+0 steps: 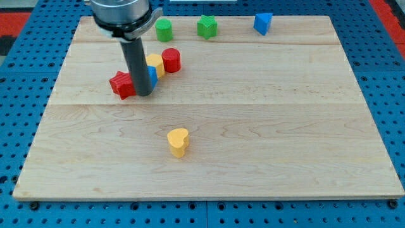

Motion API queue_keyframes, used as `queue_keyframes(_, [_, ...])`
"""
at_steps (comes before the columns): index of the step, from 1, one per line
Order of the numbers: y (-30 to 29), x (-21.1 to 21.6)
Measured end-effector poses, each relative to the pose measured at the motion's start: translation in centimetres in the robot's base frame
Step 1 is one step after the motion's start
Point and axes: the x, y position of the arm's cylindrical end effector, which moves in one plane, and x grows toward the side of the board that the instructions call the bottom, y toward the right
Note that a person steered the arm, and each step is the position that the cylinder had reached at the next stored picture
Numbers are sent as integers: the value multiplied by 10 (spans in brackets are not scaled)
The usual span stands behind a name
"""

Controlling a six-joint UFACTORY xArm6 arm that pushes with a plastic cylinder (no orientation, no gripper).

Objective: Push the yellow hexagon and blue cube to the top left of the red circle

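Observation:
The red circle [171, 60] stands upright near the board's upper left. The yellow hexagon [155, 64] touches its left side. The blue cube [152, 77] sits just below the hexagon, mostly hidden behind my rod. My tip [143, 94] rests on the board against the blue cube's left side, between it and a red star [122, 84].
A green cylinder [164, 30] and a green star-like block [207, 26] sit at the view's top. A blue block [262, 23] sits at the top right. A yellow heart [178, 141] lies below the middle. The wooden board [285, 126] lies on a blue pegboard.

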Motion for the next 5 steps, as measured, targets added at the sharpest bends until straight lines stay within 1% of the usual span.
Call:
queue_keyframes(1, [40, 14])
queue_keyframes(2, [8, -1])
queue_keyframes(3, [-56, -43])
queue_keyframes(4, [-98, -71])
queue_keyframes(5, [-97, -23])
